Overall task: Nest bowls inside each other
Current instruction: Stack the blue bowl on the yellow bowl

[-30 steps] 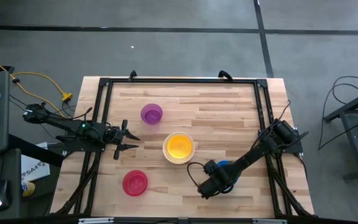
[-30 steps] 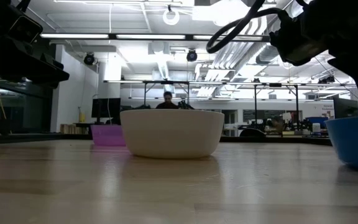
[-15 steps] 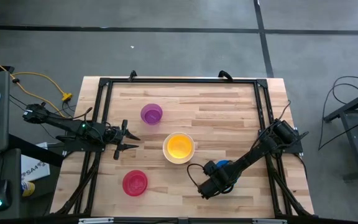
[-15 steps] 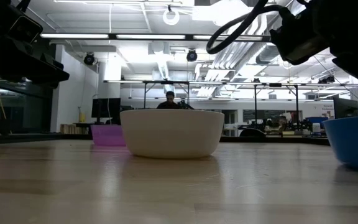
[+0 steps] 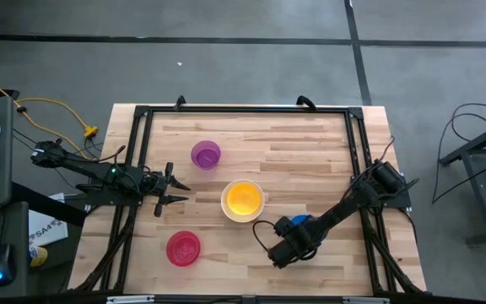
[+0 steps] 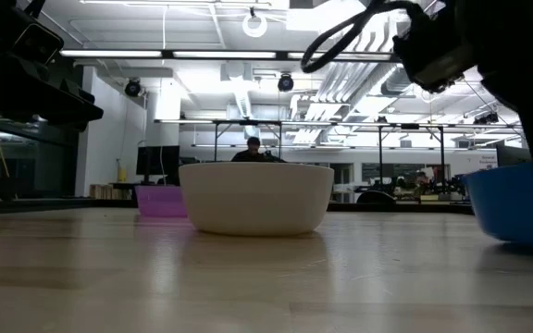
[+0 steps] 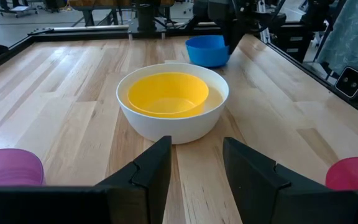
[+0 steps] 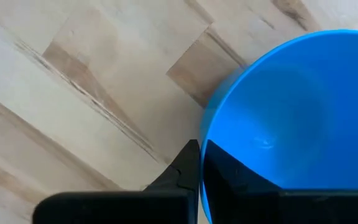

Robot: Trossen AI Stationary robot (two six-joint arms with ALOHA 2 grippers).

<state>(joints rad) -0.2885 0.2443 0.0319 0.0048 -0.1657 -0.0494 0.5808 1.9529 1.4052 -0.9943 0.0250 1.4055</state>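
A white bowl (image 5: 243,201) with a yellow bowl (image 7: 168,93) nested in it stands mid-table. The purple bowl (image 5: 206,154) sits toward the far left, and the red-pink bowl (image 5: 183,248) stands at the near left. The blue bowl (image 8: 284,106) is to the right of the white one, under my right gripper (image 8: 202,152), which is shut on its rim. My left gripper (image 7: 194,146) waits open at the table's left edge, pointing level at the white bowl. My right gripper holds the blue bowl by its rim (image 8: 205,140), one finger (image 8: 182,171) outside the wall and the other inside the hollow. The fingers come from above, pointing down. The bowl stays upright; in the low view its base (image 6: 516,239) is at table height, touching or just clear I cannot tell.
A black frame (image 5: 142,114) borders the wooden table on its left, far and right sides. Bare wood lies between the blue bowl and the white bowl (image 7: 241,68). A person (image 6: 253,148) sits far off in the room behind.
My right gripper has rolled slightly about its downward axis. The blue bowl has shifted a little with it toward the white bowl.
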